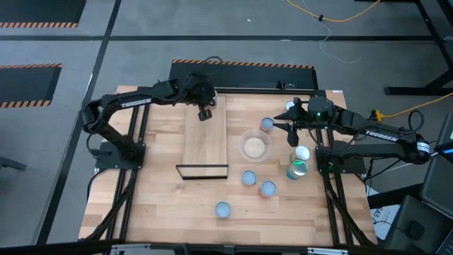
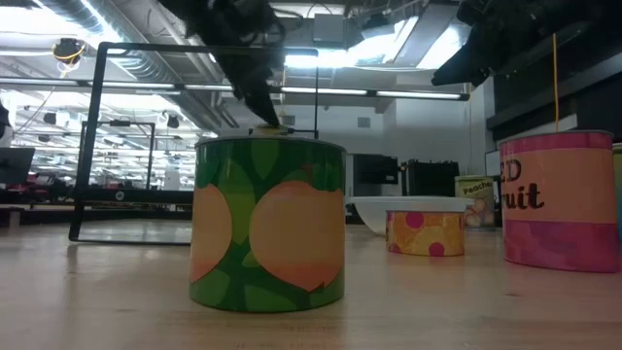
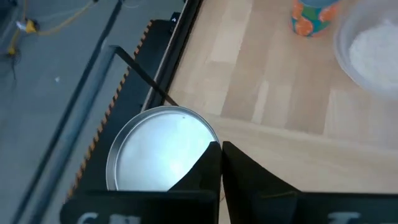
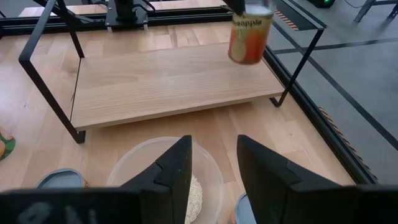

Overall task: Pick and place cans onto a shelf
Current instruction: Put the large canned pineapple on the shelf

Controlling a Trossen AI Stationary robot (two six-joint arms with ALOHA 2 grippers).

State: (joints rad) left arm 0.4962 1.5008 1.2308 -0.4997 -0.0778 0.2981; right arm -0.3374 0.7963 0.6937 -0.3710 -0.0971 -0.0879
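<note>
Left end effector (image 1: 205, 113) clamped on a can (image 4: 250, 36), held in the air above the far end of the shelf (image 1: 205, 142). Right end effector (image 4: 212, 163) fingers apart, empty, over the bowl (image 1: 255, 147). Other cans (image 1: 267, 188) stand on the desk (image 1: 163, 198) near the bowl.

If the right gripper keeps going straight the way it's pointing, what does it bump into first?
Probably the clear bowl, which lies right beyond the right gripper and its open fingers. The shelf comes after that. Depth is hard to judge, so it might pass over the bowl's rim.
</note>
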